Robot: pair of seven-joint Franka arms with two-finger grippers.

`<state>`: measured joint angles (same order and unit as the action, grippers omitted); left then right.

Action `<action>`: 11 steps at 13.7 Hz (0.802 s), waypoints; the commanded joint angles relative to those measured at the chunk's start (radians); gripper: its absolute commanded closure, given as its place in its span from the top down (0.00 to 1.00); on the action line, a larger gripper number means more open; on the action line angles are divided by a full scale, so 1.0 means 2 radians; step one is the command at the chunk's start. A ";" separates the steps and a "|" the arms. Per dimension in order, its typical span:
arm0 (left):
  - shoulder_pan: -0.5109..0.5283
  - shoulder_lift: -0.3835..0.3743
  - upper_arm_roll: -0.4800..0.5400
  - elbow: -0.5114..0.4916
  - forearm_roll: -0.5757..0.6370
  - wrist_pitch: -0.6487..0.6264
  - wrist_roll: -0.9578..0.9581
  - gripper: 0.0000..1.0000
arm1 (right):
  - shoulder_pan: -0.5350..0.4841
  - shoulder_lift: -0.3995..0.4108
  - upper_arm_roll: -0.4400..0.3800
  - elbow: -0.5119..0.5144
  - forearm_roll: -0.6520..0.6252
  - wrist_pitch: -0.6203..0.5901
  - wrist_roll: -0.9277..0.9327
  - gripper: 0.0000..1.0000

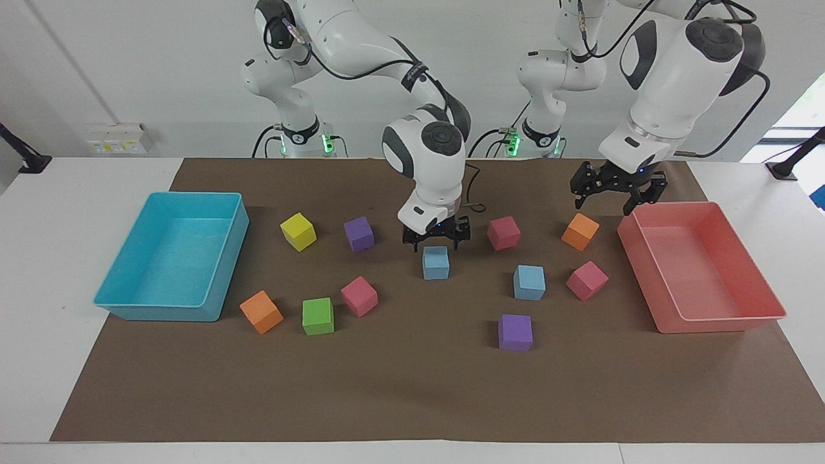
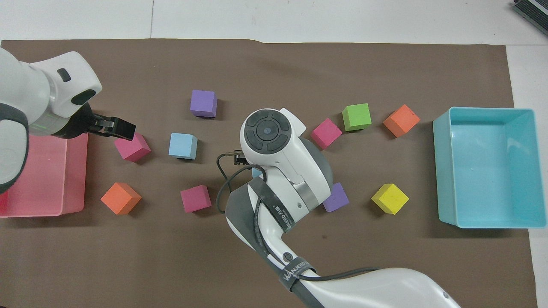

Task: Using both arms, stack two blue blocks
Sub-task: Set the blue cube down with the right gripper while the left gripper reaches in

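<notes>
White table [image 1: 38, 270] under brown paper [image 1: 412, 386], white wall [image 1: 129, 58].

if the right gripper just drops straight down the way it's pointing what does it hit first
Most likely the blue block directly beneath it. The right gripper hangs open just above that block, pointing down at the brown mat, with nothing between them. Exact alignment is hard to judge, since the arm hides it from overhead.

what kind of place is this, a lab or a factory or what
Most likely a robotics lab set up for manipulation trials: two white arms mounted at a white table, a brown mat laid out with coloured foam cubes such as a blue block, and a cyan tray and a pink tray.
</notes>
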<state>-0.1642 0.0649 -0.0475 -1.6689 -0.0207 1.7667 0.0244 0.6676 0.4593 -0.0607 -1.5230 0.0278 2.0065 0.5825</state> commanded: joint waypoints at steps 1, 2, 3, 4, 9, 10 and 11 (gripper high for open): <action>-0.018 -0.003 0.005 -0.051 0.006 0.057 -0.016 1.00 | -0.034 -0.039 0.003 -0.025 -0.011 -0.014 -0.007 1.00; -0.024 0.006 0.005 -0.057 0.006 0.070 -0.019 1.00 | -0.047 -0.052 0.004 -0.035 -0.009 -0.015 -0.026 1.00; -0.027 0.019 0.005 -0.064 0.006 0.086 -0.019 1.00 | -0.060 -0.062 0.004 -0.050 -0.002 -0.015 -0.052 1.00; -0.028 0.031 0.005 -0.068 0.006 0.103 -0.022 1.00 | -0.071 -0.066 0.004 -0.058 0.000 -0.015 -0.072 1.00; -0.050 0.063 0.005 -0.117 0.006 0.202 -0.031 1.00 | -0.114 -0.068 0.004 -0.084 0.111 -0.002 -0.173 0.66; -0.053 0.066 0.005 -0.132 0.006 0.222 -0.031 1.00 | -0.121 -0.069 0.004 -0.090 0.135 0.001 -0.185 0.53; -0.054 0.070 0.005 -0.138 0.006 0.234 -0.037 1.00 | -0.127 -0.072 0.004 -0.097 0.154 0.007 -0.189 0.41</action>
<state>-0.2536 0.2170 -0.0493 -1.8845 -0.0207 2.1635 -0.0231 0.4471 0.3517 -0.0651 -1.6560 0.2604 1.9856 0.2534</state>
